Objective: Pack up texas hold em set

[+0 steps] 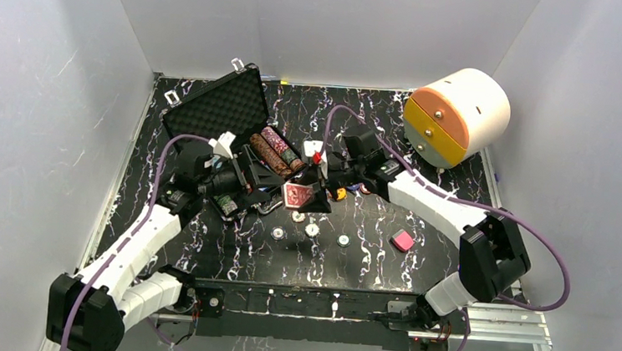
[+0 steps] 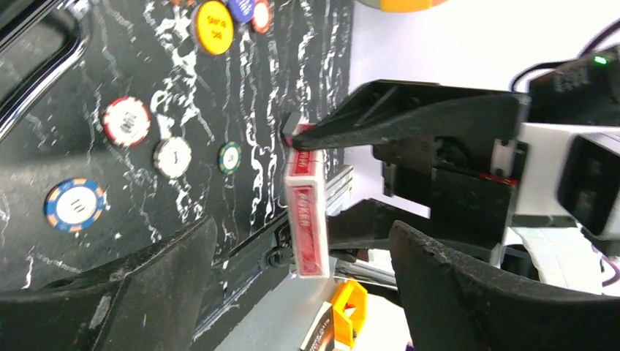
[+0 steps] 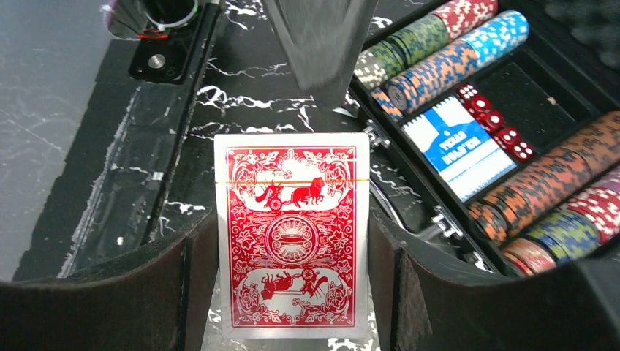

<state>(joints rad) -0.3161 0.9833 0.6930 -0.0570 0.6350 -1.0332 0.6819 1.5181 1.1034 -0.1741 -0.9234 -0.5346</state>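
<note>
My right gripper is shut on the red-backed card deck, which is held upright well above the table in front of the case. From the top the deck hangs between the two arms. The deck appears edge-on in the left wrist view. My left gripper is open, its fingers wide on either side of the deck and clear of it. The black case lies open at the back left. Rows of multicolour chips, red dice and a blue card box fill its base.
Several loose chips lie on the marbled table in front of the deck, more in the left wrist view. A pink block sits to the right. A cream-and-orange cylinder stands at the back right.
</note>
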